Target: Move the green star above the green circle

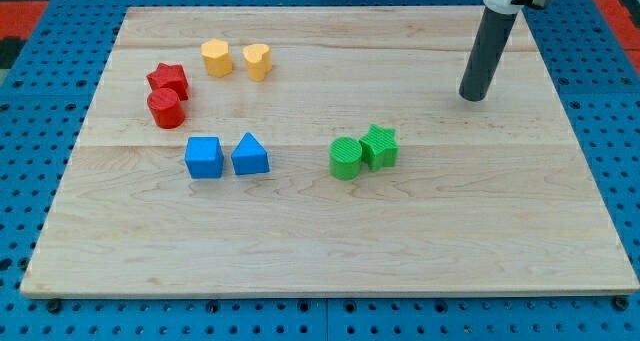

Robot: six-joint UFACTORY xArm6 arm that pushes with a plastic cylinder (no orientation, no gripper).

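Tip: my tip (472, 97), bare rod without jaws, at two o'clock from green star (380, 146) touching green circle (346, 158); star light, rigid, slides readily—push its lower-right face.

On the table (400, 251), the green star (380, 146) touches the green circle (346, 158) on the view's right side. The blue cube (204, 157) and blue triangle (249, 155) sit to their left. My tip (472, 96) stands apart, upper right.

wooden board (330, 241) | left: 2 red (167, 94), 2 yellow (236, 59), 2 blue blocks (226, 157) | centre: green circle (346, 158) touching green star (380, 146)
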